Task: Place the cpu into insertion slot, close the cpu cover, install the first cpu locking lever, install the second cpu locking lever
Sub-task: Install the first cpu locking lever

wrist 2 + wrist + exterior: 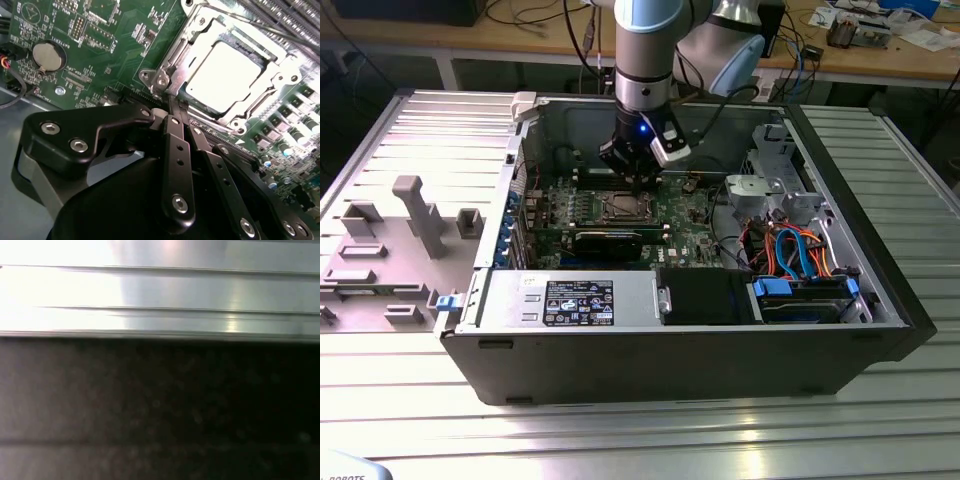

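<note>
Exterior view: the arm reaches down into an open computer case [820, 350] lying on its side on a ribbed metal table [620, 440]. The gripper [638, 180] hangs just over the green circuit board [690, 215], at the far edge of the insertion slot [620, 207]. Case walls stand on all four sides; a long black expansion card [610, 240] lies just beside the slot on the near side, and a drive cage [775, 175] with orange and blue cables sits well apart toward the exterior view's right.

In the second wrist view, the gripper [172, 107] has its two black fingers [176, 150] drawn together to a narrow close, tips side by side and touching the corner of the socket frame. Whether they pinch anything I cannot tell. One cpu [225, 75], bright silver top, sits in the slot. One cpu cover [272, 75] lies flat around it. One round coin cell [48, 56] sits apart on the board.

First wrist view: pale ribbed metal above a dark band
</note>
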`<move>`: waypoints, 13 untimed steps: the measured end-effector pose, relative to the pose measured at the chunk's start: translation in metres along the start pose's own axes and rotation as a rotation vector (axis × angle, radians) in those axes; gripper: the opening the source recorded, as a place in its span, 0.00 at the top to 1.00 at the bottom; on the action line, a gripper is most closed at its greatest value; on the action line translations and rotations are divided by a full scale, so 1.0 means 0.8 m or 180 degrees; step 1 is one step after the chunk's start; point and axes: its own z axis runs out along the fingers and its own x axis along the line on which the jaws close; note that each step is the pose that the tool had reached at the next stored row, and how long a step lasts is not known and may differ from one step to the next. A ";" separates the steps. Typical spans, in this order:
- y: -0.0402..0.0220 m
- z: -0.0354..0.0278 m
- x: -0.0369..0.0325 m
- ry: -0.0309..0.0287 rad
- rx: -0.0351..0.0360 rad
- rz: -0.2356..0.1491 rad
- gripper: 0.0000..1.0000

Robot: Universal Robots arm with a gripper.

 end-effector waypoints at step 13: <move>-0.0043 -0.0076 -0.0001 -0.0001 -0.0035 0.0001 0.89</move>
